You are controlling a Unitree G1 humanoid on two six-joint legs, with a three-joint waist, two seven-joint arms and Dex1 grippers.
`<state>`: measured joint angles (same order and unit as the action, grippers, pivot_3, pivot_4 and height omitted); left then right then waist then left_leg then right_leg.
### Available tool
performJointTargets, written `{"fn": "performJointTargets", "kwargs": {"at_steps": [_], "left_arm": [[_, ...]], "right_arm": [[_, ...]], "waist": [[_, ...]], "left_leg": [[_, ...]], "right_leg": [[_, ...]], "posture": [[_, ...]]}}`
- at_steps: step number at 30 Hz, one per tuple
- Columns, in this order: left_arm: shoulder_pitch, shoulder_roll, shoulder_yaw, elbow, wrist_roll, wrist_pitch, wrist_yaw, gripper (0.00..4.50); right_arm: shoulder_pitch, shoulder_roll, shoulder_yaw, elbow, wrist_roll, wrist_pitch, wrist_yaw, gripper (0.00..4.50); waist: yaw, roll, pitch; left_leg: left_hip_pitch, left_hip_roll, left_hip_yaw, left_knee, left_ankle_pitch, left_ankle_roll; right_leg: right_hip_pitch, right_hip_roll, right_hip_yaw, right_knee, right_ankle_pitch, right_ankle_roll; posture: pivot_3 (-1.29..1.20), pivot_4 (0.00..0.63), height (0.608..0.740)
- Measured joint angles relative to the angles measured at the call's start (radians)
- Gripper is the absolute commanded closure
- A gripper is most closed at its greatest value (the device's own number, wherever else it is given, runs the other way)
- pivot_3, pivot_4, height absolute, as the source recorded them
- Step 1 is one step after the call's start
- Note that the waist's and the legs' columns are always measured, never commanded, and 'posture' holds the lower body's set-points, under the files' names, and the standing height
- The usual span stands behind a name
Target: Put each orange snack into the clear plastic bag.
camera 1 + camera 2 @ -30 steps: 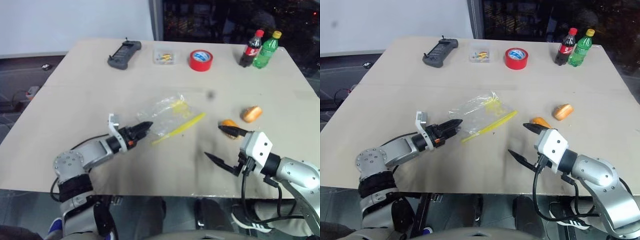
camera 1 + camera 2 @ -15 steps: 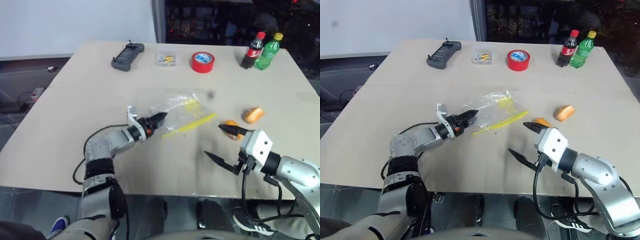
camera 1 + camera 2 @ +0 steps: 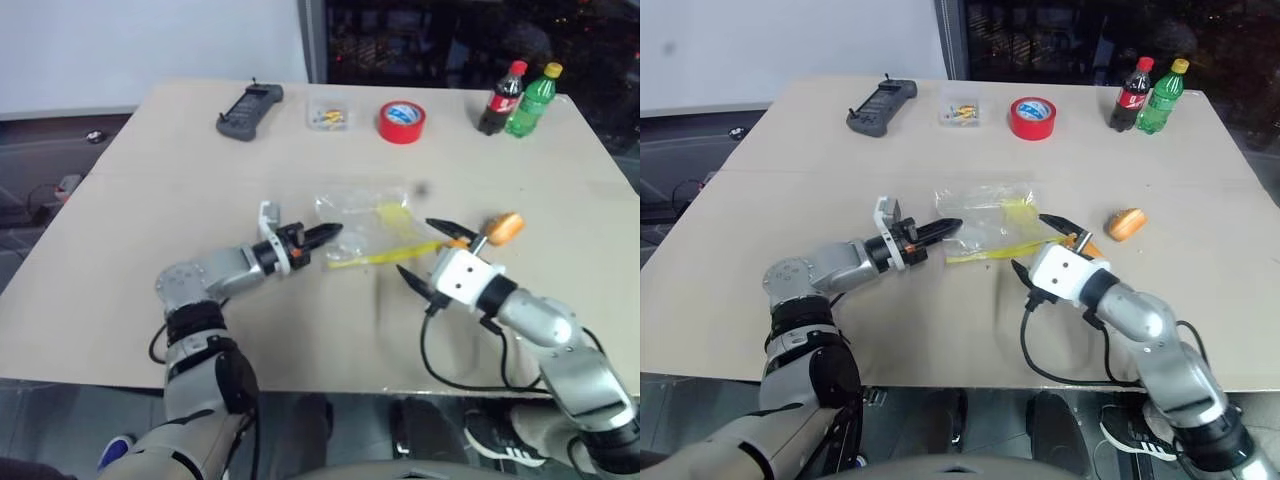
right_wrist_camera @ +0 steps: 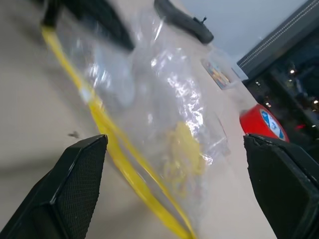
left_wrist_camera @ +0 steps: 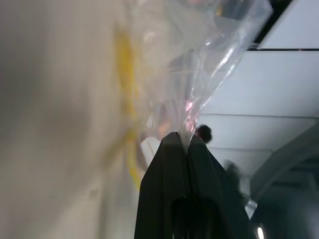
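The clear plastic bag lies mid-table, its yellow strip along the near edge. My left gripper is shut on the bag's left corner; the left wrist view shows its black fingers pinching the crinkly film. My right gripper stands open beside the strip's right end, one finger above the other, and faces the bag in the right wrist view. One orange snack lies to the right of it. The other orange snack peeks out behind the upper finger.
Along the table's far edge stand a black controller, a small clear box, a red tape roll, a cola bottle and a green bottle. The table's near edge runs just below both arms.
My left gripper moved up and to the right and just closed on the bag's corner. My right gripper rolled and advanced left toward the bag, still open.
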<state>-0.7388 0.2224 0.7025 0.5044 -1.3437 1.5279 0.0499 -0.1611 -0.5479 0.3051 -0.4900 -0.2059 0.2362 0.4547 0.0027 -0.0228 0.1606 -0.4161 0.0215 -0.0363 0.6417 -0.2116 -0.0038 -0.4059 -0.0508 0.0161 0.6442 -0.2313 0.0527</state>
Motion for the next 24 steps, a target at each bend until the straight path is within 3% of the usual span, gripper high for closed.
{"fn": "performJointTargets", "kwargs": {"at_steps": [8,12,16,20,24], "left_arm": [[-0.011,0.032,-0.006,-0.009,-0.281,-0.008,0.255,4.47],[0.045,0.029,-0.12,-0.099,-0.528,-0.126,0.424,4.47],[0.079,0.023,-0.162,-0.158,-0.592,-0.195,0.485,4.47],[0.099,0.022,-0.164,-0.206,-0.602,-0.233,0.501,4.5],[0.124,0.034,-0.164,-0.217,-0.603,-0.245,0.498,4.5]], "right_arm": [[-0.051,0.025,0.075,0.138,-0.124,-0.093,-0.005,0.0],[-0.161,0.126,0.104,0.308,-0.197,-0.129,-0.058,0.0],[-0.233,0.207,0.125,0.478,-0.238,-0.177,-0.126,0.0],[-0.31,0.264,0.12,0.666,-0.252,-0.234,-0.203,1.08],[-0.326,0.268,0.092,0.722,-0.245,-0.262,-0.232,3.07]], "waist": [[-0.004,-0.004,0.003],[-0.013,-0.006,0.004],[-0.015,-0.006,0.005],[-0.013,-0.007,0.006],[-0.015,-0.008,0.006]], "left_leg": [[0.001,0.0,0.0,-0.001,0.0,0.0],[0.003,0.0,0.0,-0.001,0.001,-0.002],[0.002,0.0,0.001,-0.002,0.003,-0.006],[0.001,-0.001,0.001,-0.002,0.003,-0.006],[0.001,-0.001,0.001,-0.002,0.002,-0.004]], "right_leg": [[0.0,0.0,0.0,0.0,0.0,0.0],[0.0,-0.001,0.001,0.003,0.001,-0.001],[-0.001,-0.001,0.002,0.003,0.001,-0.001],[-0.001,-0.001,0.002,0.002,0.001,-0.001],[-0.001,-0.001,0.002,0.002,0.001,-0.001]], "posture": [[0.0,0.15,0.74],[0.0,0.15,0.74],[0.0,0.15,0.74],[0.0,0.15,0.74],[0.0,0.15,0.74]]}}
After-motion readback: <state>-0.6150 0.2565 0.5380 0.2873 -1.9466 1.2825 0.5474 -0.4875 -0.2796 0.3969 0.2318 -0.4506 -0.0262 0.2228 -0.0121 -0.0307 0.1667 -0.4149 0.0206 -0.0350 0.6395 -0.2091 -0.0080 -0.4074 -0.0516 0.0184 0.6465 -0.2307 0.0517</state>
